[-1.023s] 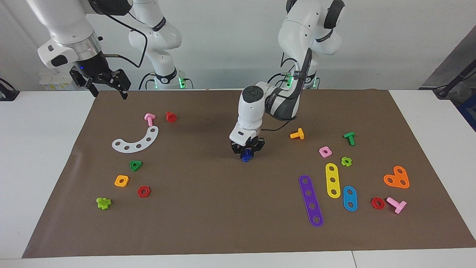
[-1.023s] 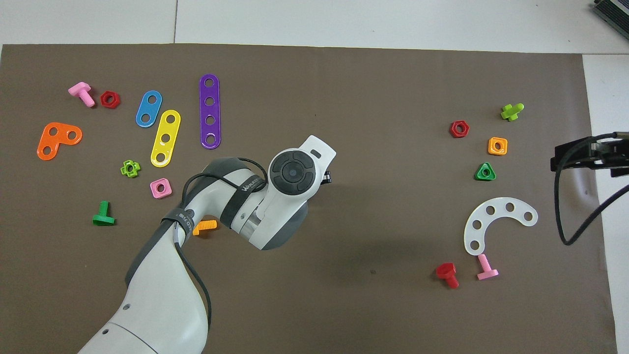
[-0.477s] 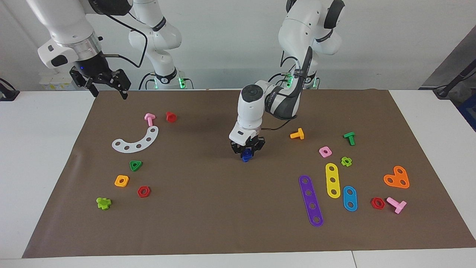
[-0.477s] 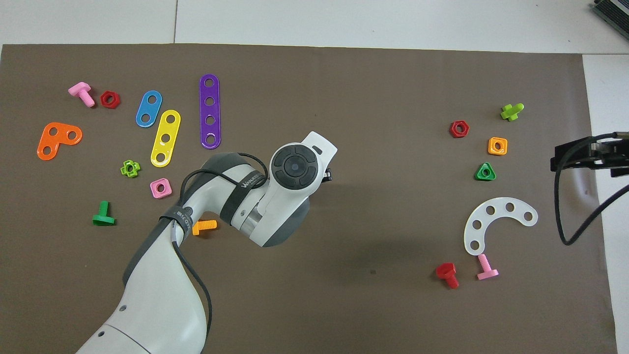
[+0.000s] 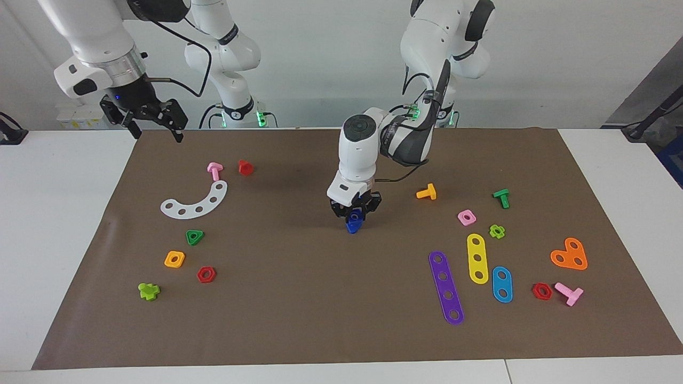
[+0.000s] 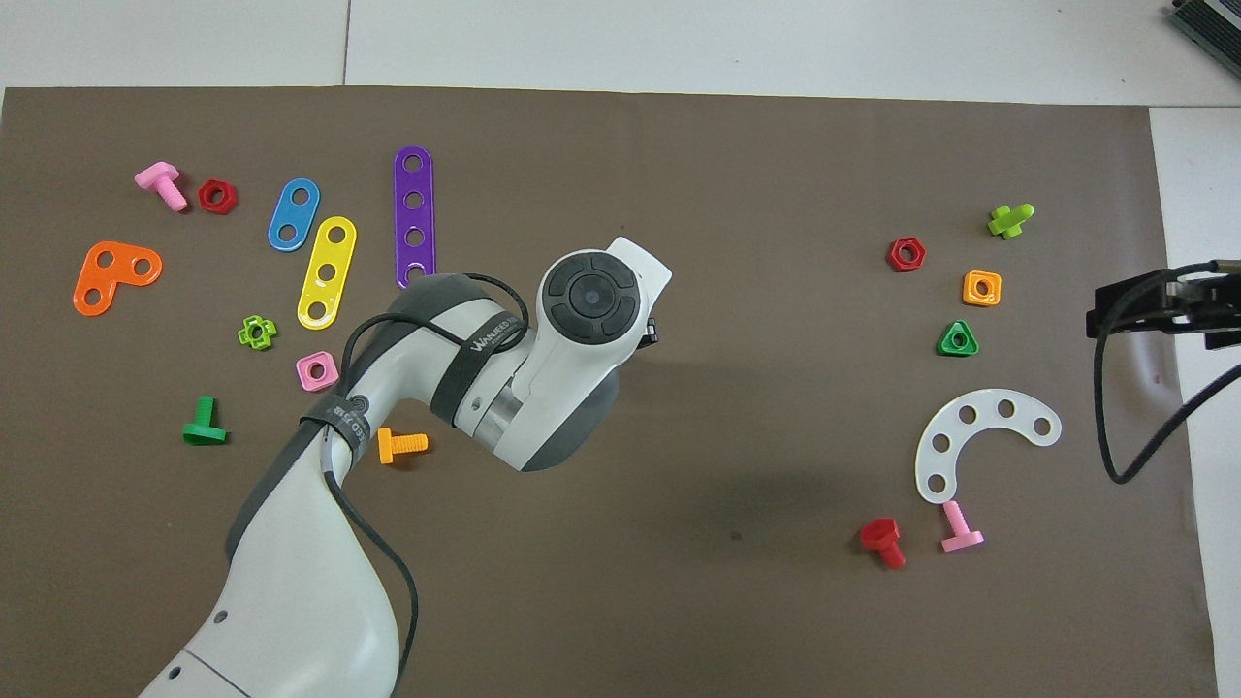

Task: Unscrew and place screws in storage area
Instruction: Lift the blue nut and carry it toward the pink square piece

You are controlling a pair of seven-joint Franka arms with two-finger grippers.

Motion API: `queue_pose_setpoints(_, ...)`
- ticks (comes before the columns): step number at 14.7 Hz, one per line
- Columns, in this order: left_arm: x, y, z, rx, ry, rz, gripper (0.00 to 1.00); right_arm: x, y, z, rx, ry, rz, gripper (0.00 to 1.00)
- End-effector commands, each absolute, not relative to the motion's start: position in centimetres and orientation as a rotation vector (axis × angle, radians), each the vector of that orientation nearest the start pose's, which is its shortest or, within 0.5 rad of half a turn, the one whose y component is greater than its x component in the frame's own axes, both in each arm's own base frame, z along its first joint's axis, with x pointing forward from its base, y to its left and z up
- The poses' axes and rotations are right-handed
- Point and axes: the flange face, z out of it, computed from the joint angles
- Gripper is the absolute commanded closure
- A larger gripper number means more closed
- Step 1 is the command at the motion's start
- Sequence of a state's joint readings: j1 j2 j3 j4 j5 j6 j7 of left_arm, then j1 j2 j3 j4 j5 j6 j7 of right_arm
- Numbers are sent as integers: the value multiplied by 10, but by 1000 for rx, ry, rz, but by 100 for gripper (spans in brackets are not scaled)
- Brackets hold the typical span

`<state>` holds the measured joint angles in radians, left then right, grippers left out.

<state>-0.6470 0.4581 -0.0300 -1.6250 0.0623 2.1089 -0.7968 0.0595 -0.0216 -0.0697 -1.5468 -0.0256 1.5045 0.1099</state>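
Note:
My left gripper [image 5: 354, 213] hangs over the middle of the brown mat [image 5: 299, 298], shut on the dark-blue screw [image 5: 352, 225]. The screw's triangular head points down, just above the mat. In the overhead view the left arm's wrist [image 6: 589, 296] hides the screw and the fingers. My right gripper [image 5: 155, 121] waits open and empty, raised over the mat's edge at the right arm's end; it also shows in the overhead view [image 6: 1159, 308].
A light-blue plate [image 5: 502, 284], yellow plate [image 5: 477, 258], purple plate [image 5: 446, 287] and orange bolt [image 5: 427, 192] lie toward the left arm's end. A white curved plate [image 5: 196, 201], red bolt [image 5: 245, 167], pink bolt [image 5: 214, 170] and several nuts lie toward the right arm's end.
My left gripper has risen slightly with the dark-blue screw in it, and its wrist has barely moved sideways. The right arm has not moved.

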Motion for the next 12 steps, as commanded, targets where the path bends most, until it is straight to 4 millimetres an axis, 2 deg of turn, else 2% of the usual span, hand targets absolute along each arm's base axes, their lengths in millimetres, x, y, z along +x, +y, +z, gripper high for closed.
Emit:
queue_pose_setpoints(1, 544, -420, 370, -3093, -168, -49, 57, 535, -11, 643, -3157, 162, 33, 0)
queue_pose_setpoints(4, 565, -395, 388, -3089, -209, -53, 57, 536, -11, 642, -3158, 162, 35, 0)
queue_pose_setpoints(6, 579, -371, 395, -3107, -158, -51, 57, 536, -11, 642, -3157, 162, 35, 0)
queue_pose_setpoints(8, 595, -336, 398, -3117, -76, -32, 59, 536, -11, 642, -3157, 164, 35, 0)
queue_pose_setpoints(11, 617, -279, 386, -3135, 25, 24, 60, 533, -11, 642, -3156, 159, 43, 0)
queue_pose_setpoints(12, 620, -262, 382, -3132, 61, 35, 60, 532, -9, 636, -3150, 151, 45, 0)
